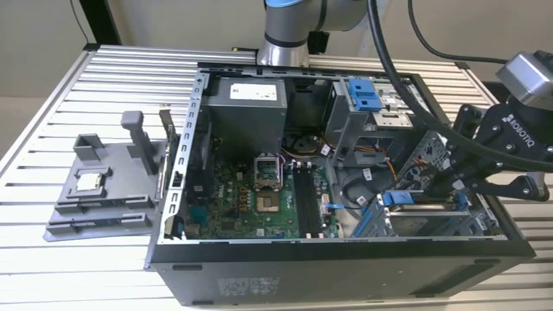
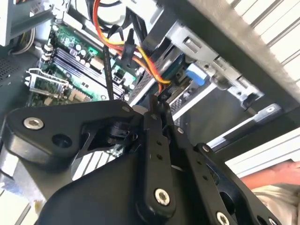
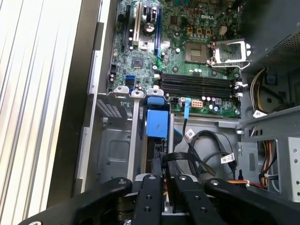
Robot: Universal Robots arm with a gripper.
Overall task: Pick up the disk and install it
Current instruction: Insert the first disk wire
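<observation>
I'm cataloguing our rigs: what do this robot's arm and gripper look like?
The arm is silver-grey with a light blue joint cap, and thick black cables run down it. The gripper is matte black, built of bolted linkage fingers with silver screws and white lettering.

You'll see an open computer case on the slatted bench, its motherboard exposed; at nine o'clock sits a grey fixture holding a small square chip.

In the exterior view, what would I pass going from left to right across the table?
Grey plastic fixture holding a small square silver chip → open computer case with its green motherboard → blue drive bracket in the bay → black gripper at the case's far side.
</observation>
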